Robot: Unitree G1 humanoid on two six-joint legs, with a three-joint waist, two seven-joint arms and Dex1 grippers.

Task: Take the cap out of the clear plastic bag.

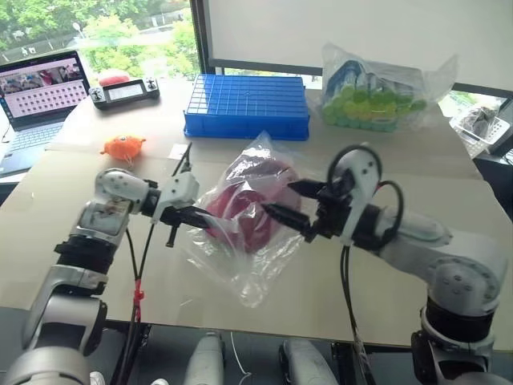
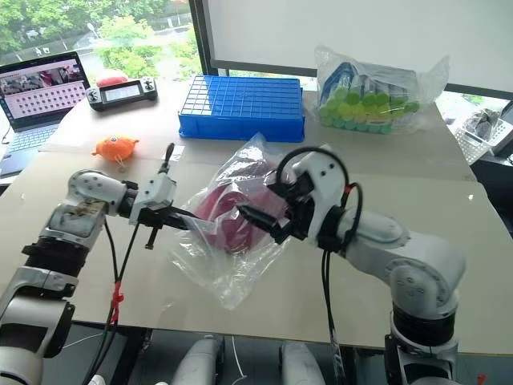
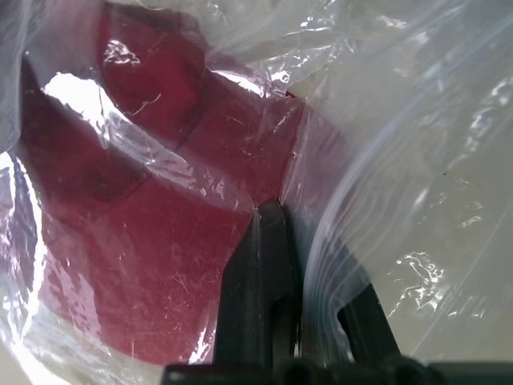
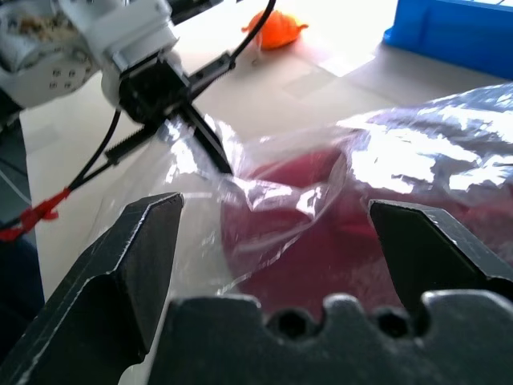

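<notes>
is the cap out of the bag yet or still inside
Still inside: the cap shows dark red through the clear plastic bag, whose wrinkled film covers it in the left wrist view.

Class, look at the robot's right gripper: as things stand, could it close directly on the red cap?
Probably not directly. The right gripper stands open facing the cap, but the clear plastic bag wraps the cap and lies between them. The left gripper is shut on the bag's edge, so the film must be pulled aside first.

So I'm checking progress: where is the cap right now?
In the head views the cap sits inside the clear plastic bag at the table's centre, between the left gripper and right gripper, in front of the blue crate.
</notes>
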